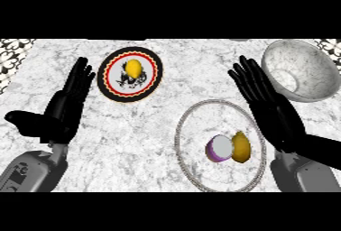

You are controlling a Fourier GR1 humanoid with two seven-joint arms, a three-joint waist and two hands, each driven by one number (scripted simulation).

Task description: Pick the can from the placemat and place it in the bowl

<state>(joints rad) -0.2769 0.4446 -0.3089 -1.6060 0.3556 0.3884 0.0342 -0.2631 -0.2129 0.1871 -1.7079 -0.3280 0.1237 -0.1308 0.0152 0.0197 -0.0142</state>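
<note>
A purple can (218, 149) with a pale end lies on a round, pale placemat (203, 119) with a grey beaded rim, low in the middle of the head view. A yellow rounded object (241, 146) touches the can's right side. The marbled white bowl (303, 83) stands at the far right and holds nothing. My right hand (273, 106) is open, fingers straight, between the placemat and the bowl, just right of the can and apart from it. My left hand (63, 106) rests open at the left edge, fingers up.
A round black plate (106, 83) with a red ring stands at the back, left of centre, with a small yellow object (133, 67) on it. The counter (133, 144) is grey marble, with patterned tiles (15, 54) at its far corners.
</note>
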